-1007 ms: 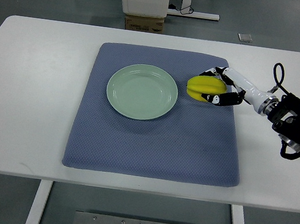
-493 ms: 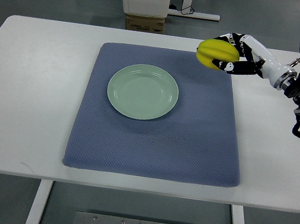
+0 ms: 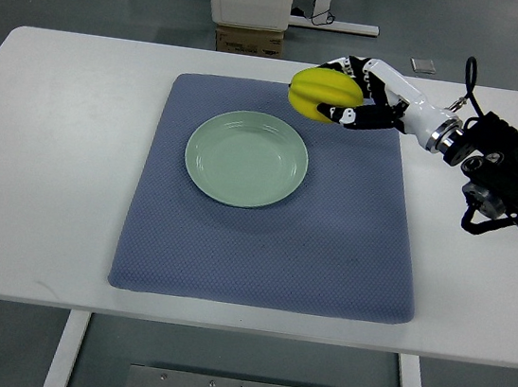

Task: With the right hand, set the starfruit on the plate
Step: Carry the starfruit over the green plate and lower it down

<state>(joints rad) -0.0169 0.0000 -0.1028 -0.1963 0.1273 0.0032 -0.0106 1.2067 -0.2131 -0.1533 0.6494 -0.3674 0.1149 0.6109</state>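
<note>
The right hand (image 3: pixel 349 93) has its fingers curled around the yellow starfruit (image 3: pixel 325 93), holding it in the air over the far edge of the blue mat (image 3: pixel 330 232), with the green plate (image 3: pixel 246 158) below and left of the hand on the white bench (image 3: pixel 51 176).

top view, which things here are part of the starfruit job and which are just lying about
Part of the job:
- starfruit, held in the right robot hand above the far edge of the mat
- plate, bare, on the mat
- mat under the plate

Lying about:
- cardboard box on the floor beyond the table
- small square object on the floor
</note>
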